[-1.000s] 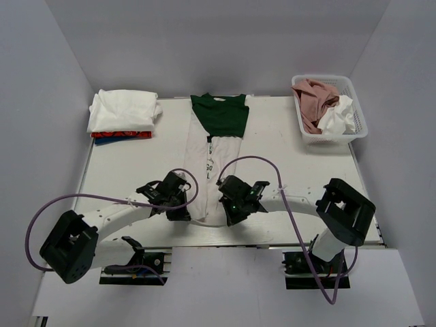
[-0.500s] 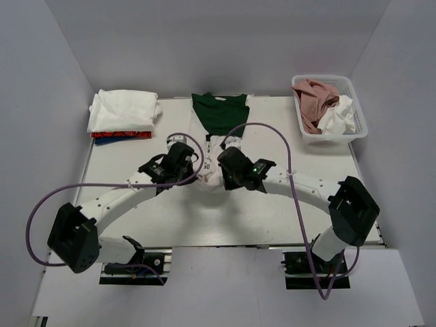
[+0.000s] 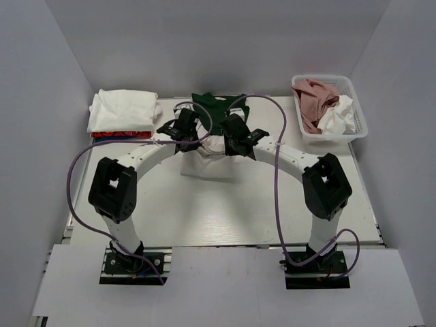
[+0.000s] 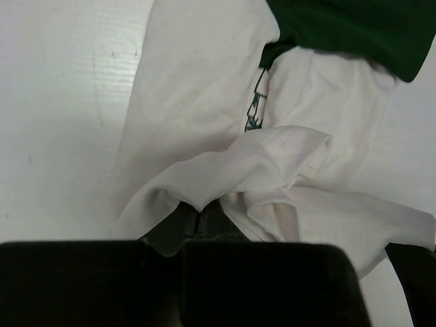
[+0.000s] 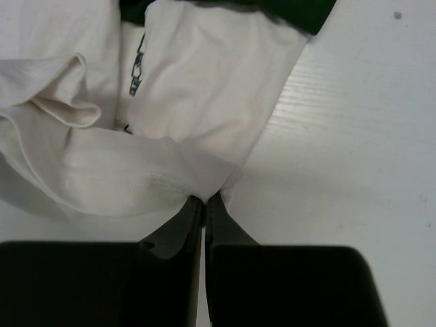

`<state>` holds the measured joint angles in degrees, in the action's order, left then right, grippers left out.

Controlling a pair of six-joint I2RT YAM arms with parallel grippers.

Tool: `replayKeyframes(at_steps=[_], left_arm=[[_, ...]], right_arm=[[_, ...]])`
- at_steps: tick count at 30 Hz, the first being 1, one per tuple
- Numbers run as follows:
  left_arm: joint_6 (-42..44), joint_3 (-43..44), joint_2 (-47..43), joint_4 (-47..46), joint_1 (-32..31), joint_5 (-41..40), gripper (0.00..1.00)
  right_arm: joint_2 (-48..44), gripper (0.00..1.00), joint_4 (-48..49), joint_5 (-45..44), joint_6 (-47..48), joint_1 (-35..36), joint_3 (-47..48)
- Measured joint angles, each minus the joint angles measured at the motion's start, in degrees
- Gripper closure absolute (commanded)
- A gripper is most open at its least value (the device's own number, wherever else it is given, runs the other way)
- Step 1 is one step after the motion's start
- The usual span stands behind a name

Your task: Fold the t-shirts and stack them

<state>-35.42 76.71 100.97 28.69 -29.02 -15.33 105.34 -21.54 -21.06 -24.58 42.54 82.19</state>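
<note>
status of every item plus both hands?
left hand, shut on off-white t-shirt hem
right hand, shut on the same hem
off-white t-shirt, near end lifted, half folded
dark green t-shirt, lying at far edge
folded stack, white on top
basket, holds crumpled t-shirts

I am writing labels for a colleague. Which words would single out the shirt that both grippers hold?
At the far middle of the table, between the folded stack and the basket, lies the shirt, pinched by the left gripper and right gripper. It alone is off-white with dark print, next to green cloth.
</note>
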Motion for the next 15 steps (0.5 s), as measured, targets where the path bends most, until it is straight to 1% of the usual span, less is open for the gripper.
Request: replayKeyframes(at_steps=[9, 11, 12, 13, 14, 15], left_arm=[[5.09, 7.85, 8.09, -1.97, 2.32, 2.05, 1.0], [5.7, 10.03, 10.34, -1.73, 2.71, 2.54, 0.93], [5.99, 11.43, 11.69, -1.55, 3.06, 2.64, 0.83], [6.4, 12.92, 13.25, -1.33, 3.45, 2.75, 0.71], [6.73, 14.4, 14.71, -0.81, 3.91, 2.8, 0.52], [7.13, 16.17, 16.31, -0.11, 4.48, 3.15, 0.39]], right_arm=[[9.94, 1.0, -0.48, 3.5, 2.14, -5.05, 9.64], [12.39, 1.0, -0.61, 4.28, 2.32, -5.99, 12.07], [13.31, 0.99, -0.63, 4.59, 2.34, -6.36, 12.94], [14.34, 0.81, -0.66, 4.92, 2.34, -6.88, 13.88], [15.26, 0.67, -0.76, 5.31, 2.29, -7.3, 14.69], [16.17, 0.27, -0.96, 5.75, 2.34, -7.74, 15.65]])
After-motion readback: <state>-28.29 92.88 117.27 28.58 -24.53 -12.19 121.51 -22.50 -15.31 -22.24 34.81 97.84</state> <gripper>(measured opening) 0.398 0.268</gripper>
